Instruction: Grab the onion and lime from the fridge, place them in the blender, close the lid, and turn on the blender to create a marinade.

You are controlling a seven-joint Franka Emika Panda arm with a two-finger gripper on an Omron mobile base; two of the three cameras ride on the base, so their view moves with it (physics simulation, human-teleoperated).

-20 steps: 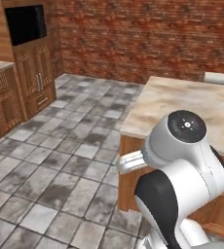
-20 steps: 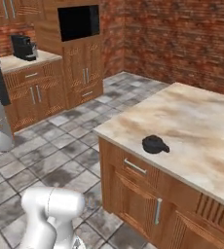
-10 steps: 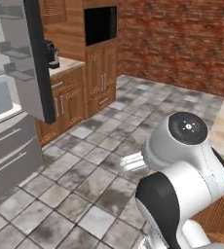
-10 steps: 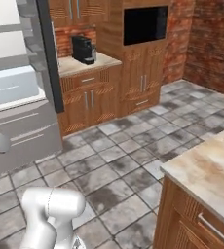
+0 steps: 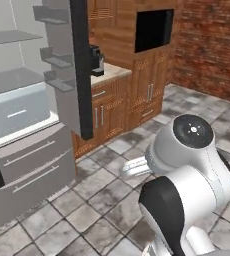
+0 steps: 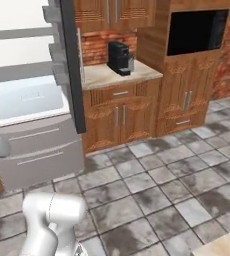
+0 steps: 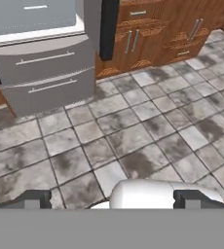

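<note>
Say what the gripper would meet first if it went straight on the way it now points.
Most likely the tiled floor: the open gripper points down and forward at bare tiles short of the fridge. Depth is unclear.

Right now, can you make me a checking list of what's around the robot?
Surface: grey tiled floor, bare near the robot.
Job's things: fridge stands with its door swung open; shelves and drawers show.
Clutter: black coffee machine on the counter.
Claw: claw open, holding nothing, aimed at the floor.
Cables: nothing seen.
Surroundings: wooden cupboards, black oven, brick wall.
</note>
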